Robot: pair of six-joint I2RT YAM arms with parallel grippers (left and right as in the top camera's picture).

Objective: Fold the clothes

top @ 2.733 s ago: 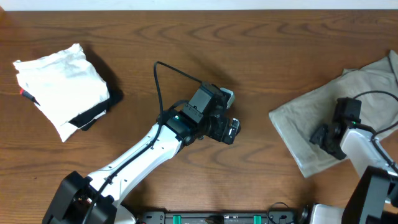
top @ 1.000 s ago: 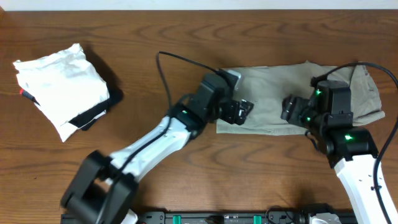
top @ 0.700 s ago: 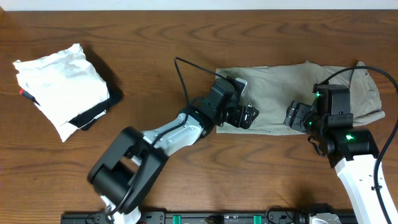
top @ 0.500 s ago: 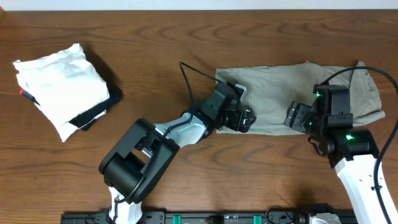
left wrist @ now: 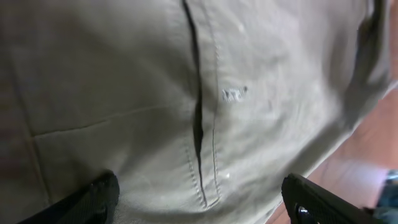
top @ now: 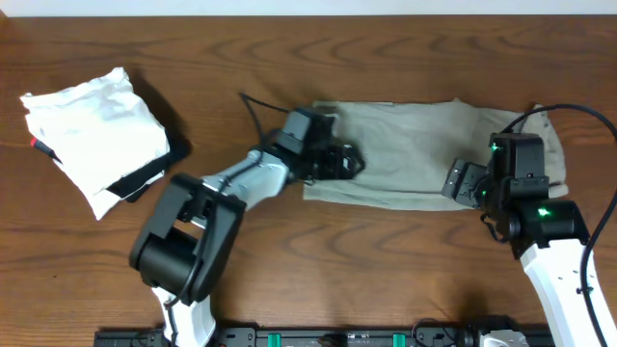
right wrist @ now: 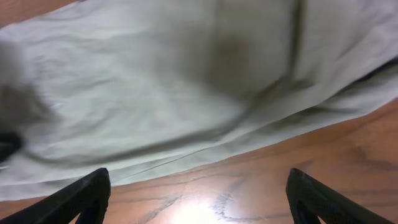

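While the khaki trousers (top: pixel 424 145) lie spread across the table's (top: pixel 386 265) right half, left pincer (top: pixel 341 160) and right pincer (top: pixel 461 182) hover open and empty; each should nip the near edge evenly before folding.

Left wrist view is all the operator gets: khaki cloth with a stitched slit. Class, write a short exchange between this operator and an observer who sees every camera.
Operator: How does the whole garment lie?
Observer: The trousers lie as one long strip across the table, right of centre.
Operator: Where is the other arm?
Observer: The right gripper is open over the strip's near edge, toward its right end.
Operator: Anything else out there?
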